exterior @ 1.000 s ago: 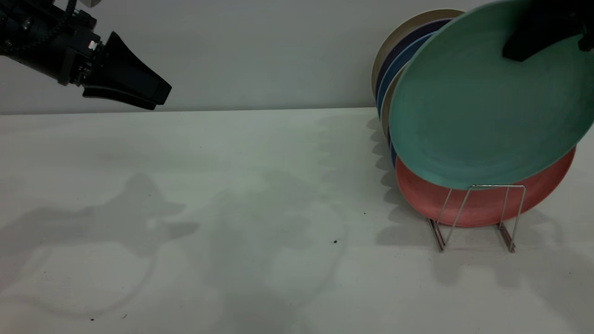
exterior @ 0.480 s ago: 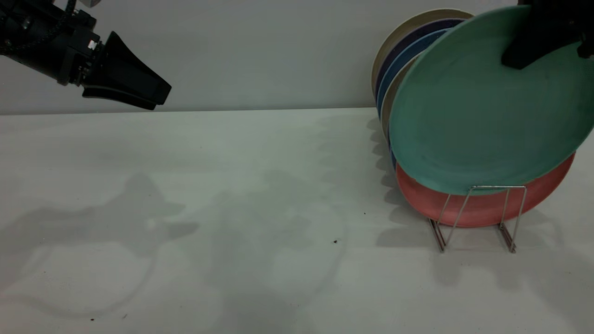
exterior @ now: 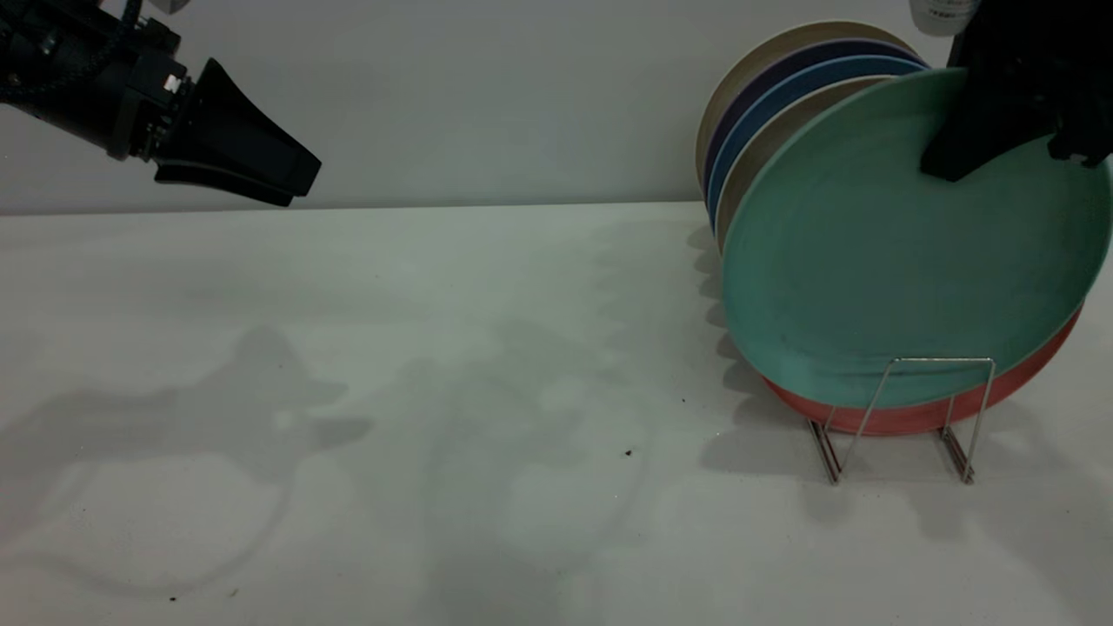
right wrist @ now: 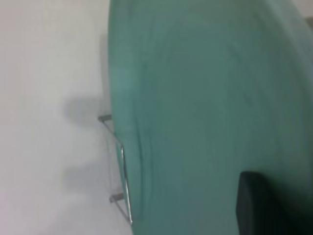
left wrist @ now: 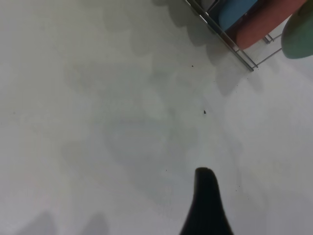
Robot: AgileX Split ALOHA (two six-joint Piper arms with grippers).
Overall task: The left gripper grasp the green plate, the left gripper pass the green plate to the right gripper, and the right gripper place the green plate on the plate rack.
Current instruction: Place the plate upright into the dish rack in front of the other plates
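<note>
Just behind the front wire loop of the plate rack (exterior: pixel 904 417), the green plate (exterior: pixel 878 269), round, matte teal with a low rim, leans against a pink plate (exterior: pixel 913 419). The right gripper (exterior: pixel 1000 143) clamps its upper edge. Well apart from the rack, the left gripper (exterior: pixel 261 169) hangs open.

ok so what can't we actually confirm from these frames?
- Green plate bottom edge: exterior view, behind the plate rack front loop; whether it sits in a slot can't be told.
- Right tool: cut off by the top and right edges; the finger behind the plate is hidden.
- Pink plate: only a sliver, covered by the green plate.
- Left tool: wrist view shows one fingertip only.
</note>
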